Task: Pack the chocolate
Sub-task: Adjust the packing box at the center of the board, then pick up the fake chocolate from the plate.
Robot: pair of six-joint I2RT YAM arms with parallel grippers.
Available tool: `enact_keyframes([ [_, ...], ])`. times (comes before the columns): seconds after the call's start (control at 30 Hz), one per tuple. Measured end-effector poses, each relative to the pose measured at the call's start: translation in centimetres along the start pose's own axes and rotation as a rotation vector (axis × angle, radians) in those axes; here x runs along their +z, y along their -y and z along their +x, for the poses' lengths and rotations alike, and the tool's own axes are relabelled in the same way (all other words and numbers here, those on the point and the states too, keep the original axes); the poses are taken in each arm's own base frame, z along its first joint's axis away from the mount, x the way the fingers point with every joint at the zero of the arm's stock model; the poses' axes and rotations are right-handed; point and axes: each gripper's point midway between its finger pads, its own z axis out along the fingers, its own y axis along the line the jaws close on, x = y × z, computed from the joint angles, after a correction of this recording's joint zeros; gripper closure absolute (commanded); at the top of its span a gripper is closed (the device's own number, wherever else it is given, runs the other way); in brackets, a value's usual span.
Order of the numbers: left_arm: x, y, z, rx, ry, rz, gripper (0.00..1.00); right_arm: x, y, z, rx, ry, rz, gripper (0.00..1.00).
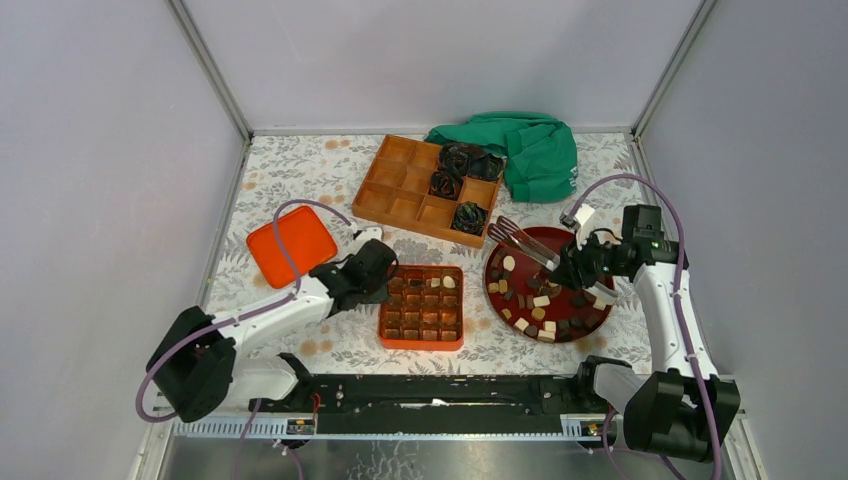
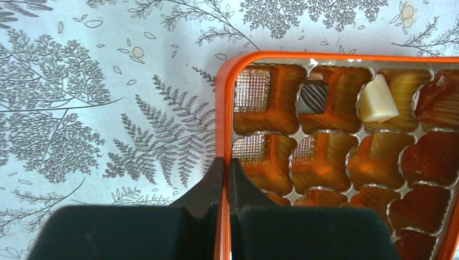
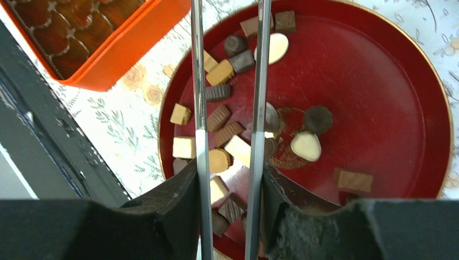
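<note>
The left hand is pinched shut on the rim of the orange compartment tray, while the right hand, partly closed, grips metal tongs above the red plate, where most of the chocolate lies.

Light is bright and even, shadows soft.
</note>
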Motion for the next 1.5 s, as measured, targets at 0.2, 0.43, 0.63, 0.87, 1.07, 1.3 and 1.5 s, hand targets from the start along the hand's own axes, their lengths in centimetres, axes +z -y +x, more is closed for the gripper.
enact_keyframes([
  [0.2,0.9,0.4,-0.6,-0.031,-0.025,0.005,0.39,-1.5,1.2,1.5,-0.08,-0.129,0.075,0.55],
  [0.43,-1.8,0.7,-3.0,-0.042,0.057,0.061,0.08,-3.5,2.5,4.5,-0.152,-0.324,0.148,0.55],
  [0.63,-9.5,3.0,-8.2,0.105,0.324,0.301,0.01,-4.6,2.9,5.8,-0.169,-0.418,0.169,0.54],
  [0.87,-14.0,3.5,-10.7,0.314,0.566,0.408,0.01,-5.4,3.0,6.2,-0.166,-0.464,0.179,0.54],
  [1.07,-10.8,2.5,-8.8,0.408,0.487,0.347,0.01,-5.6,2.1,6.8,-0.133,-0.49,0.158,0.54],
  [1.3,-10.4,2.4,-8.6,0.427,0.479,0.341,0.01,-4.9,2.4,6.7,-0.083,-0.469,0.156,0.53],
  [1.5,-10.7,2.4,-8.8,0.427,0.49,0.342,0.01,-3.4,3.3,7.6,-0.037,-0.479,0.133,0.53],
])
